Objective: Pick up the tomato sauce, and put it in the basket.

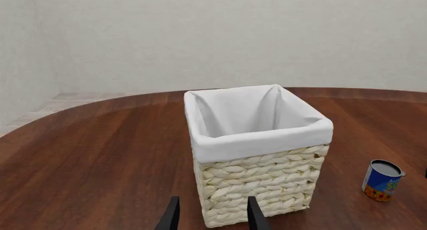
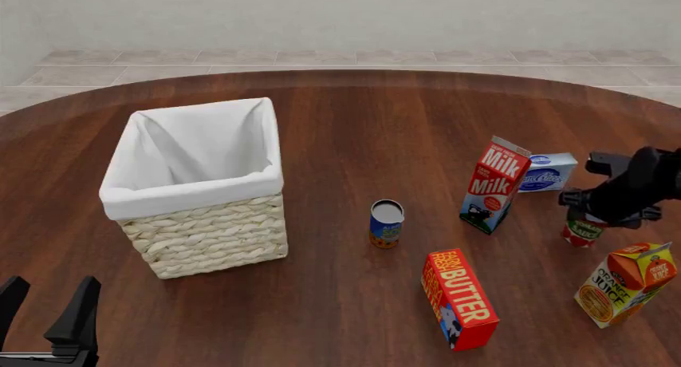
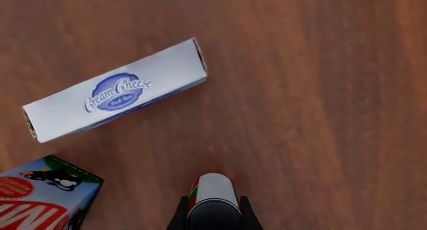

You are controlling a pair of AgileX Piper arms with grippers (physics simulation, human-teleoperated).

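The tomato sauce point(image 2: 581, 231), a small red can with a green band and silver top, stands on the table at the right, between the milk carton and the juice carton. My right gripper point(image 2: 588, 214) comes down over it, and the right wrist view shows both fingers pressed against the sides of the tomato sauce point(image 3: 213, 197), so my right gripper point(image 3: 213, 217) is shut on it. The wicker basket point(image 2: 191, 193) with its white lining stands at the left. My left gripper point(image 2: 48, 319) hangs open near the front left edge, just in front of the basket point(image 1: 260, 140), holding nothing.
A blue-and-orange can point(image 2: 387, 223) stands mid-table, also in the left wrist view point(image 1: 382, 181). A milk carton point(image 2: 495, 183), a cream cheese box point(image 2: 548, 171), a red butter box point(image 2: 460, 297) and a juice carton point(image 2: 627, 283) surround the right gripper.
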